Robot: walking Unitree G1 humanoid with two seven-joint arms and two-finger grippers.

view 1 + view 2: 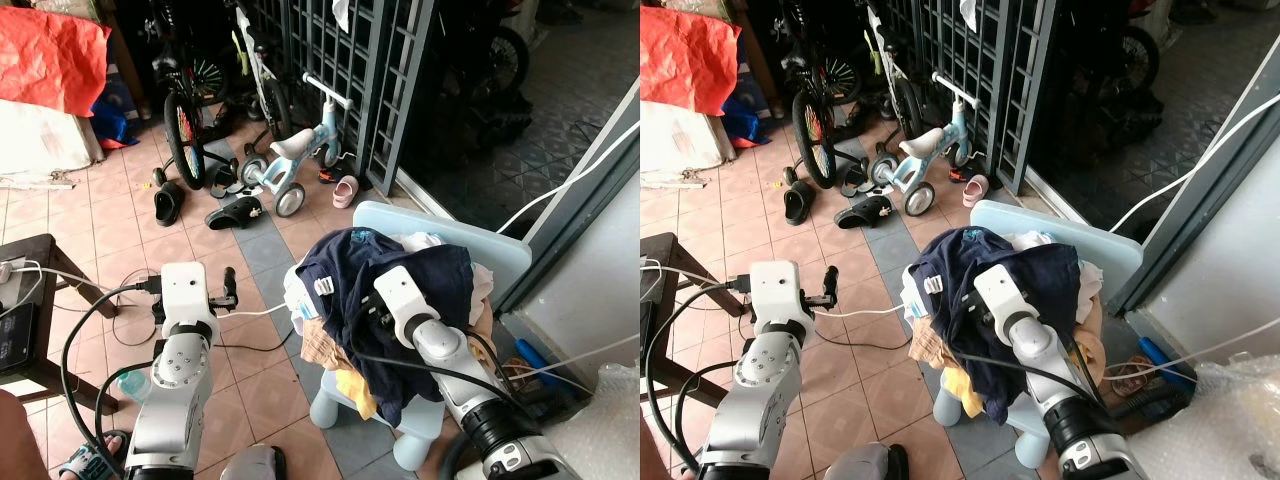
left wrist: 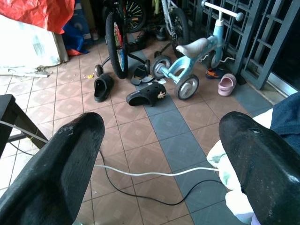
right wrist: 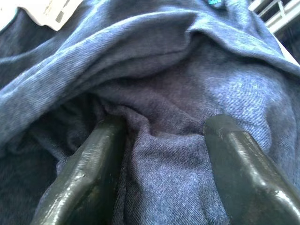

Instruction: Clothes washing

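A heap of clothes is piled on a small light-blue plastic chair standing on the tiled floor just right of centre. On top of the heap lies a navy-blue garment with a white label near its left edge; paler pieces, white, tan and yellow, poke out beneath and beside it.

The right hand is down on this navy garment at the near side of the heap. Its two black fingers are spread apart and pressed into the cloth, with a raised fold of the fabric between them; they have not closed on it.

The left hand is held over the floor to the left of the chair, its fingers wide apart and grasping nothing. A white cable and a black one run across the tiles below it.

Farther off stand a light-blue toddler tricycle, a bicycle, some dark sandals and a pink shoe before a dark metal grille. A dark wooden table is at the near left, and red cloth at the far left.
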